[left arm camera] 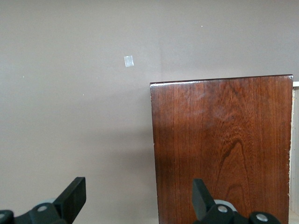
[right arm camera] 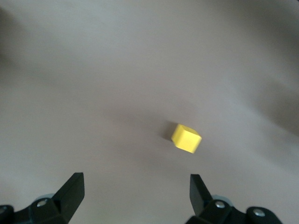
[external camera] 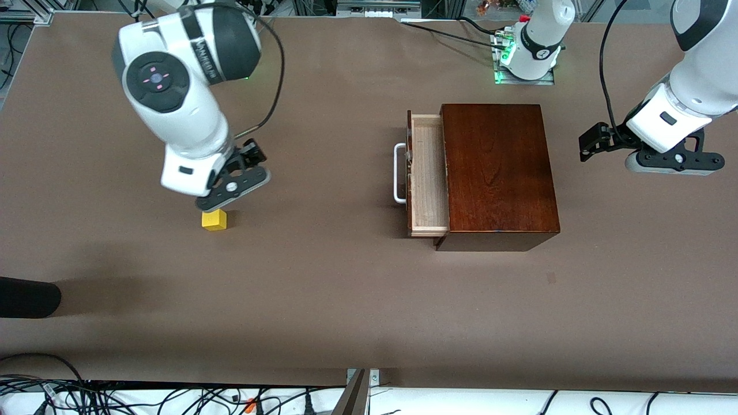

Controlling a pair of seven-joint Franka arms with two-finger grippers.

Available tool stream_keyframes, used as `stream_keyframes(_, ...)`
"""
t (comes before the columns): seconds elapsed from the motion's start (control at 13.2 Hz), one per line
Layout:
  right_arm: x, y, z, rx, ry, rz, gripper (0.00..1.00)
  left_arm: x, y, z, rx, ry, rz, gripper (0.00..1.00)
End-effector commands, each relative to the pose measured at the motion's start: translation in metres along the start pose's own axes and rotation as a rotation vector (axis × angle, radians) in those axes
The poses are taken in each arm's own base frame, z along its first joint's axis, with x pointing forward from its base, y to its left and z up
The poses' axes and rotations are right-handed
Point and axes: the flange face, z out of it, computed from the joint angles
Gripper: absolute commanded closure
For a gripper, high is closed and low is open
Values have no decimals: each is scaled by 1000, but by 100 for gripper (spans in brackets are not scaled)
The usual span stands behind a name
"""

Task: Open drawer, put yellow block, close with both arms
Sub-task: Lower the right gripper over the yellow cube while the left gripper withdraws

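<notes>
Ahead of right fingers (right arm camera: 72, 189): yellow block (right arm camera: 186, 138).

High front camera overlooks whole table (external camera: 323, 300), wrist cameras look down closely, sharing its tabletop.

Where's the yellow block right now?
The yellow block sits on the table toward the right arm's end, just beneath the open right hand, well apart from the open drawer.

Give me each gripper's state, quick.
Left gripper: open, holding nothing, beside the wooden box.
Right gripper: open, holding nothing, above the yellow block.
</notes>
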Motion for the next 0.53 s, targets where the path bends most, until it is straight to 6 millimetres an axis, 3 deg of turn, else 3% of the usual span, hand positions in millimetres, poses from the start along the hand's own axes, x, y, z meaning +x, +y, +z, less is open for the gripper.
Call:
stream_keyframes(0.0,-18,56,67,63,-13,170,0,-7,-1,-5,24,0,-5,0)
stream_keyframes(0.23,-37,81,150,63,59,253,0,-7,-2,-5,24,-3,-7,0)
stream_keyframes(0.46,-71,93,229,90,121,362,0,-7,-2,-5,24,-3,-7,0)
